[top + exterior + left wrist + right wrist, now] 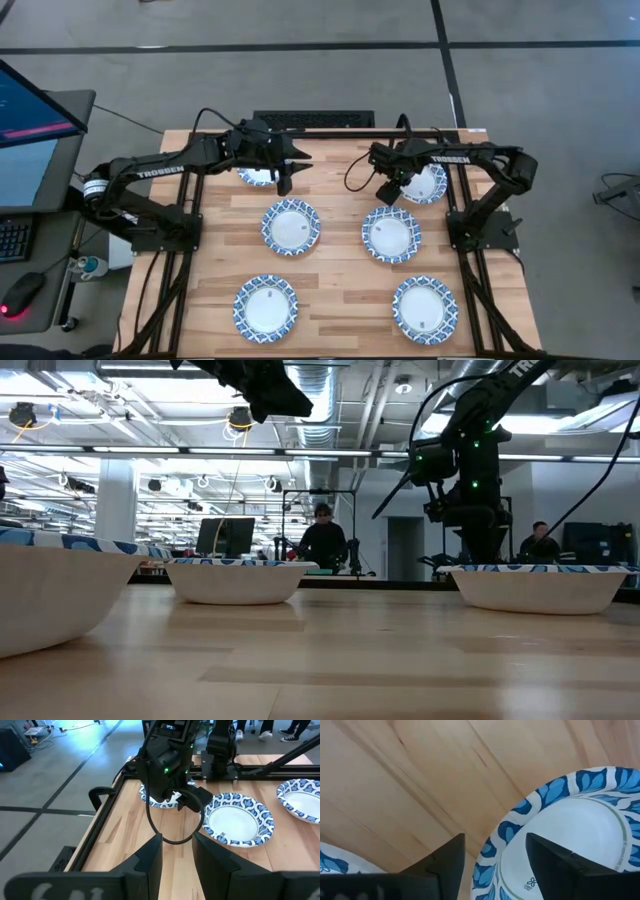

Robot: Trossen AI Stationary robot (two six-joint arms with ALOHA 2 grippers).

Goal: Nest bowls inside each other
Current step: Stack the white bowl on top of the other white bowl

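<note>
High view: six blue-rimmed bowls lie in two columns of three on the wooden table (335,290), none nested in another. In the left column, the far bowl (256,176) sits at the back edge, mostly covered by the left arm; the middle-left bowl (291,227) lies ahead of it, and the near-left bowl (266,307) sits close to the front edge. The left gripper (285,178) hangs raised beside the far bowl's right side, holding nothing. Its wrist camera shows both dark fingers (152,862) parted with a narrow gap of bare wood between them, looking across at the right arm.

Farther right, the right gripper (390,190) reaches down at the left rim of the far-right bowl (425,184). In the right wrist camera its two fingers (451,857) stand apart on either side of that bowl's patterned rim (492,852), one over bare wood, the other over the white centre; whether either finger touches the bowl cannot be told. The middle-right bowl (391,235) lies just ahead of the gripper, and the near-right bowl (424,309) sits by the front edge.

Low view: two people (323,540) show in the room beyond the table.
</note>
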